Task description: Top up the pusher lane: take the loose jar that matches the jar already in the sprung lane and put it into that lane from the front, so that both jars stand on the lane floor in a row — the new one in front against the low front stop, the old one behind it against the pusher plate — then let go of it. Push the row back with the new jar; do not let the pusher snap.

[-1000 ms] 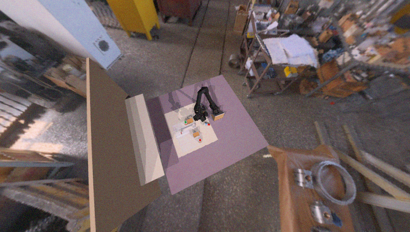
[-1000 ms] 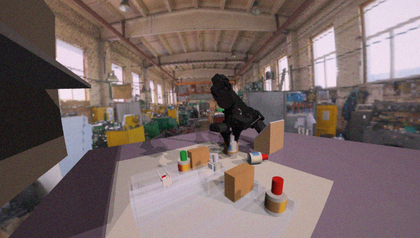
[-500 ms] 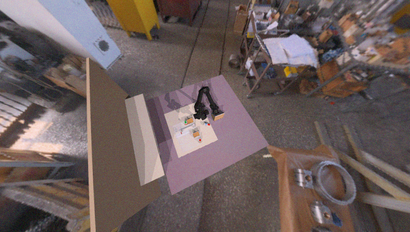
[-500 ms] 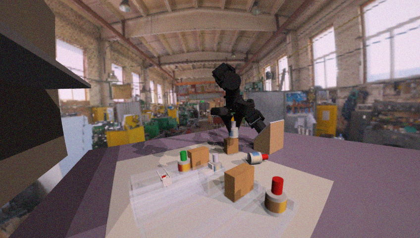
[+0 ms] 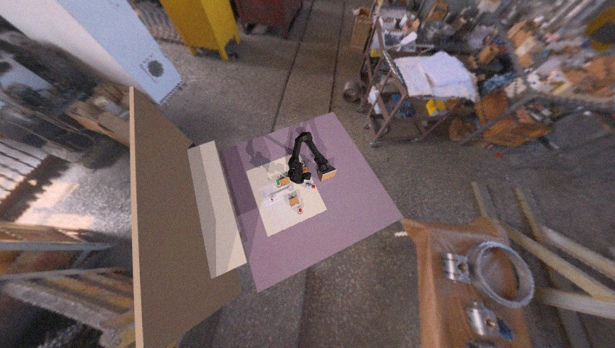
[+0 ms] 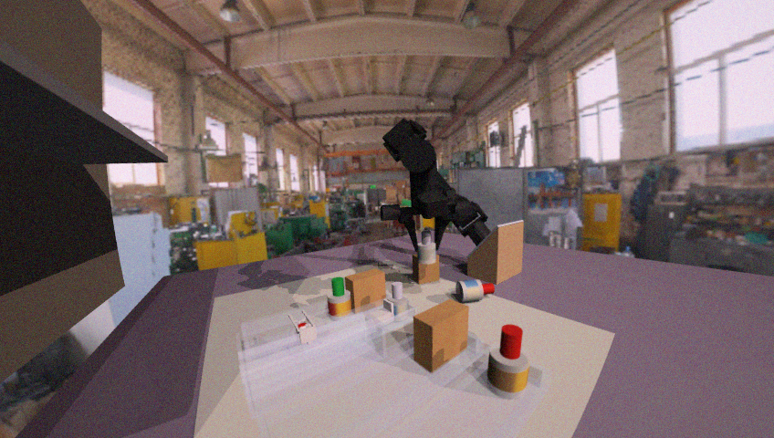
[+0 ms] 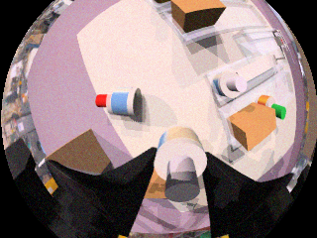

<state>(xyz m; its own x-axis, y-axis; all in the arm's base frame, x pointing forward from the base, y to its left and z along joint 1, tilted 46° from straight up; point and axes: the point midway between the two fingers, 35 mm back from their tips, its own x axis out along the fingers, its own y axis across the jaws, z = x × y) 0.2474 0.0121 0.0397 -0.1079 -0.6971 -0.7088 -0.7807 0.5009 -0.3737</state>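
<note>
Fingers grip the grey-capped jar [image 6: 426, 248] upright above its block; the lane jar [image 6: 397, 297] stands nearer the camera, lane front beyond it.

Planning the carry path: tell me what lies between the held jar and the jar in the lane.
Only bare cream mat, per the wrist view, between the jar in the gripper and the lane jar; a box stands beside.

Red-capped jar [image 6: 508, 359] upright beside brown box [image 6: 440, 333]; green-capped jar [image 6: 339, 297] upright; blue-banded jar [image 6: 473, 289] toppled.
</note>
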